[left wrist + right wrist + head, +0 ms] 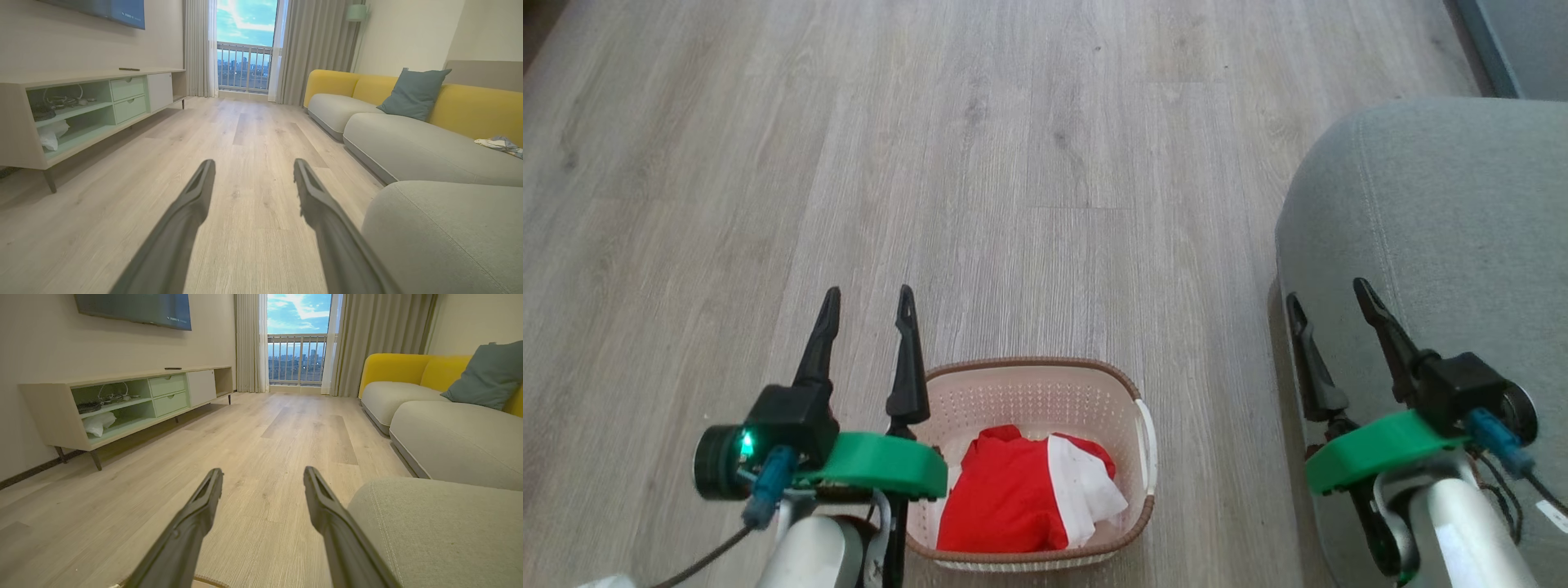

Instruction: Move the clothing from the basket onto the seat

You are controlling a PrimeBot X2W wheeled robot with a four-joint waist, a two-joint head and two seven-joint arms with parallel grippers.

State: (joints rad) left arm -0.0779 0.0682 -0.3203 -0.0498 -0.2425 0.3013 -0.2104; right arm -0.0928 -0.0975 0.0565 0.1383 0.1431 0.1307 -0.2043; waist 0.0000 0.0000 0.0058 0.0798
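Observation:
The cream basket [1123, 392] with a brown rim stands on the wooden floor at the bottom middle of the head view. Inside it lies the clothing [1013, 494], a bright red bundle with a white section. My left gripper [867, 303] hangs open just left of the basket, above its left rim, fingers empty. My right gripper [1327, 298] is open too, over the front left edge of the grey seat [1445, 212]. In the left wrist view my left gripper [253, 165] points along the floor, and the seat [449, 232] sits at lower right. The right gripper [263, 473] also points along the floor, with the seat [441, 531] beside it.
A low TV cabinet [94, 102] lines the left wall. A long sofa with grey cushions [408, 143], yellow backrests and a blue pillow [412, 94] runs along the right. Open wooden floor [1013, 163] stretches ahead toward a balcony door [245, 49].

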